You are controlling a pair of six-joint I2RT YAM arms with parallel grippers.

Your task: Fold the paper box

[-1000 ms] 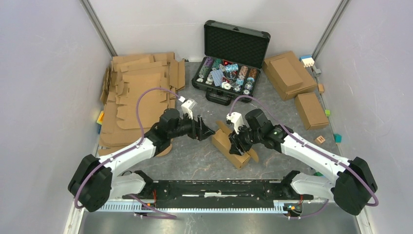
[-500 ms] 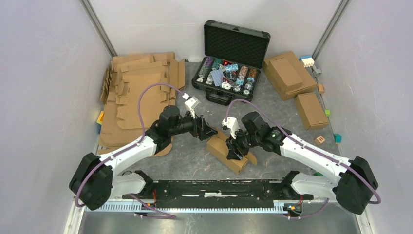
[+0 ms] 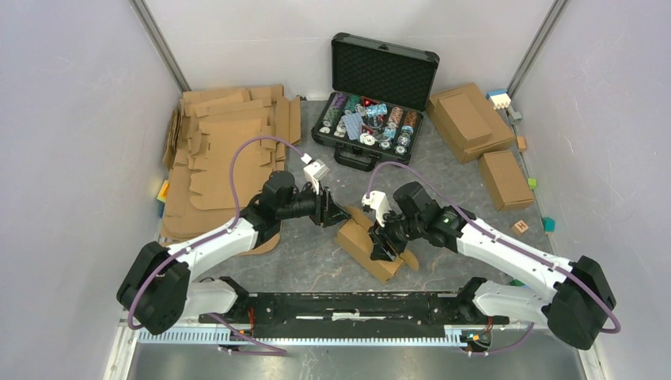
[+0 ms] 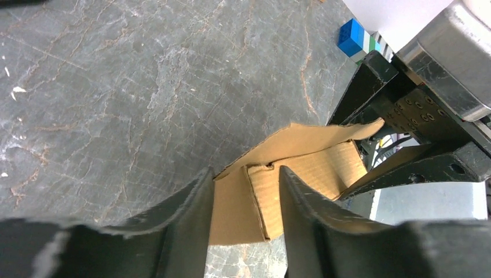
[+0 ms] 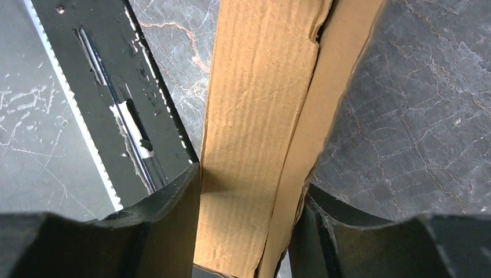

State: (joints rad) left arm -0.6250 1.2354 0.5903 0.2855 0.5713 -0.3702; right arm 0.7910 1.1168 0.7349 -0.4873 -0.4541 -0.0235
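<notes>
The paper box (image 3: pixel 362 244) is a brown, partly folded cardboard piece held slantwise above the table's middle front. My right gripper (image 3: pixel 385 239) is shut across its width. In the right wrist view both fingers press the box's (image 5: pixel 260 87) side walls, with the gripper (image 5: pixel 250 179) straddling it. My left gripper (image 3: pixel 339 215) is open just at the box's far left end. In the left wrist view the box's open end (image 4: pixel 312 168) and a raised flap show between and beyond the spread fingers of the gripper (image 4: pixel 244 174); I cannot tell whether they touch it.
An open black case (image 3: pixel 380 95) of chips stands at the back. A pile of flat cardboard blanks (image 3: pixel 221 158) covers the left. Two folded boxes (image 3: pixel 467 119) (image 3: pixel 505 178) sit at the right, with small coloured blocks (image 3: pixel 520 227) nearby. The black rail (image 3: pixel 348 305) runs along the front.
My right gripper has shifted the box a little toward the front. My left gripper has turned slightly, close to the box's end.
</notes>
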